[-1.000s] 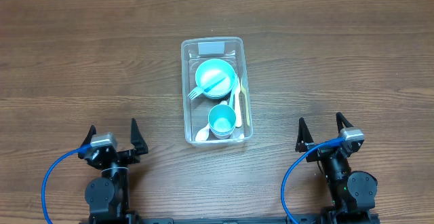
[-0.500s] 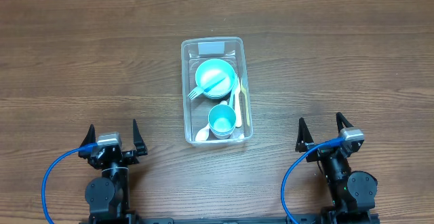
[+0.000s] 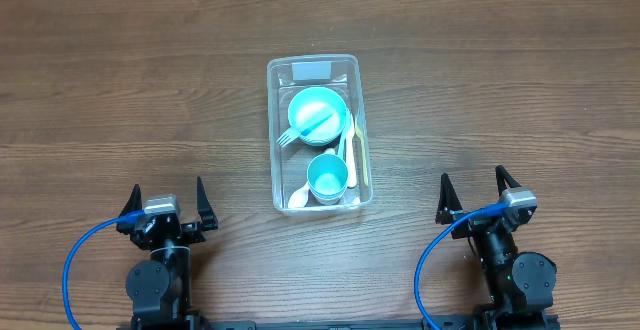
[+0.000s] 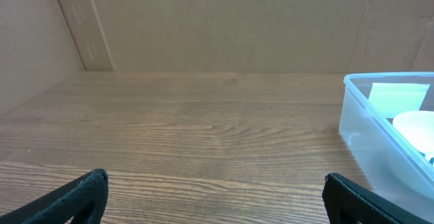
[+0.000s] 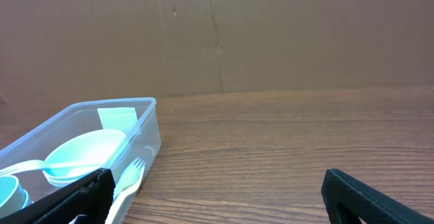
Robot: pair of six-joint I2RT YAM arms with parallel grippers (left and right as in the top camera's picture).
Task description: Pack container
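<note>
Left hand (image 3: 166, 186) spread — container (image 3: 272, 170), whitish label (image 3: 312, 71)

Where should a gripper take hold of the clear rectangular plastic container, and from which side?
Probably the rim of the left long wall, from above, one finger inside, one outside. The clear rectangular plastic container is open-topped with thin upright walls, and beside the teal cup that wall has bare floor inside; pale utensils crowd the right wall.
</note>
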